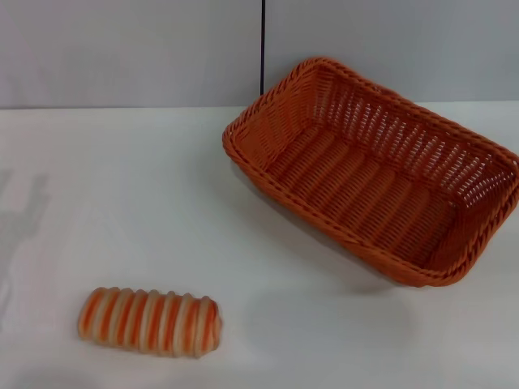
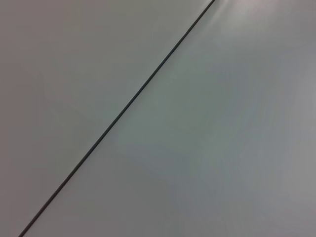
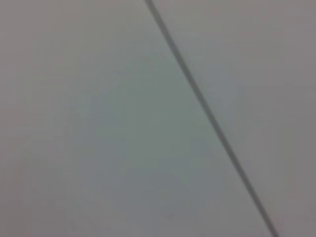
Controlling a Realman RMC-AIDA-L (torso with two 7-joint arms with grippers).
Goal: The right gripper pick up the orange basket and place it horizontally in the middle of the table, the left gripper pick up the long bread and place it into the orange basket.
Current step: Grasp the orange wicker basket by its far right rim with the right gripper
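Rectangular orange woven wicker basket sits skewed, far right on the white table; looks light and stiff, so I'd pinch the braided rim. Ridged orange-and-cream toy loaf lies near left, well apart. Neither tool is in view, so I can't tell their state.

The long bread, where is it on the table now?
In the head view, the long bread lies on the table's near left part, apart from the orange basket at the far right.

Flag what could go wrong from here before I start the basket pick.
1. The orange basket sits askew on the table's right side with an end near the frame edge; a rim grasp could tip or swing it.
2. The long bread is rounded and ridged, so it may roll when pinched.
3. Neither gripper is in view, so approach alignment can't be checked.
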